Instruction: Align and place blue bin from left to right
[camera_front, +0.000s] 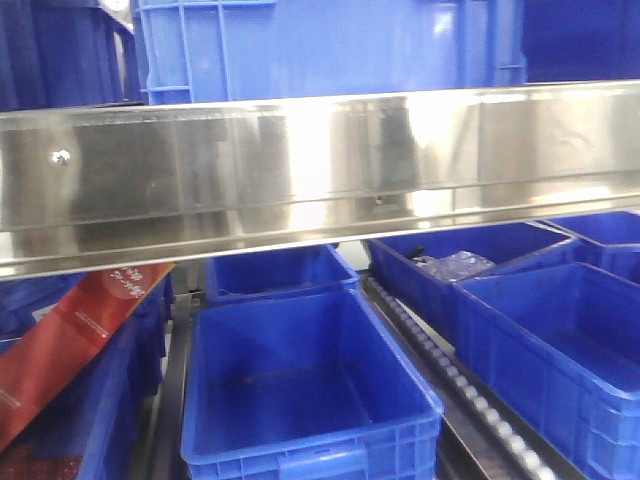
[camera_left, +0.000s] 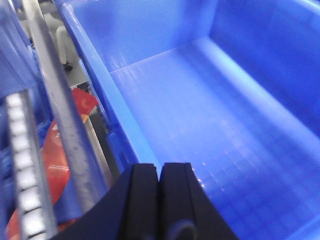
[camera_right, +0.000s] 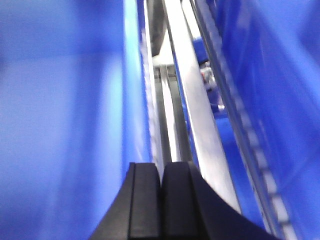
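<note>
The blue bin (camera_front: 330, 45), a pale sky-blue crate, stands on the upper shelf behind the steel rail, with only its front wall showing in the front view. Neither gripper appears in that view. In the left wrist view my left gripper (camera_left: 160, 167) is shut with nothing between its fingers, its tips right at the bin's left rim (camera_left: 100, 85); the bin's empty inside (camera_left: 210, 110) fills the view. My right gripper (camera_right: 161, 167) is also shut and empty, and sits at the bin's right rim (camera_right: 131, 75), with the bin's inside (camera_right: 60, 110) on its left.
A wide steel shelf rail (camera_front: 320, 170) crosses the front view. Below it stand deep royal-blue bins (camera_front: 300, 400) (camera_front: 550, 350), separated by a roller track (camera_front: 450, 370). A red packet (camera_front: 70, 340) (camera_left: 55, 160) lies lower left. A dark navy crate (camera_front: 60, 50) stands upper left.
</note>
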